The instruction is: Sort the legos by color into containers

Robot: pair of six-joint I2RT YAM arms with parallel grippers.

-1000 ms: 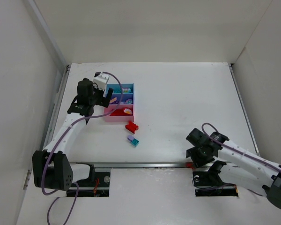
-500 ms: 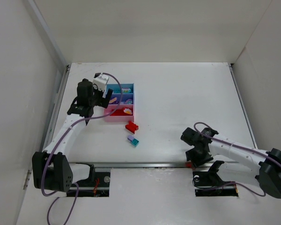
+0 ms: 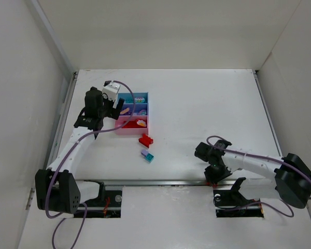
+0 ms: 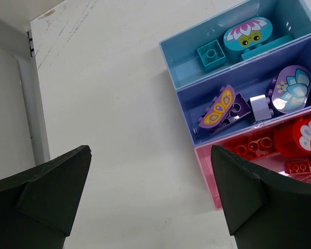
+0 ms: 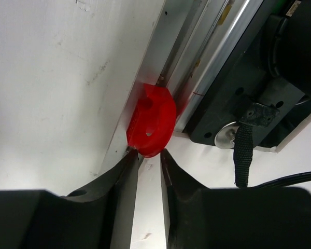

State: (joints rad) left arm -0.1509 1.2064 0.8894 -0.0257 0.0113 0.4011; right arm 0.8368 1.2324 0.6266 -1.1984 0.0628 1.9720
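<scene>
A red rounded lego, the arch piece (image 5: 153, 119), lies in the metal rail at the table's near edge, also seen from above (image 3: 210, 182). My right gripper (image 5: 149, 155) points down at it with jaws nearly together, tips pinching its lower end. My left gripper (image 4: 150, 192) is open and empty above bare table, just left of the joined trays: light blue (image 4: 186, 67), purple-blue (image 4: 197, 116), pink (image 4: 212, 166), each holding matching legos. A red brick (image 3: 145, 140), a lilac brick (image 3: 144, 153) and a teal brick (image 3: 150, 157) lie loose in front of the trays.
The metal rail (image 5: 197, 62) and the right arm's black base mount (image 5: 259, 93) sit right beside the red piece. White walls enclose the table at left, back and right.
My right arm has come down a little and turned its gripper down onto the red piece, which stayed in place. The left arm has barely moved.
</scene>
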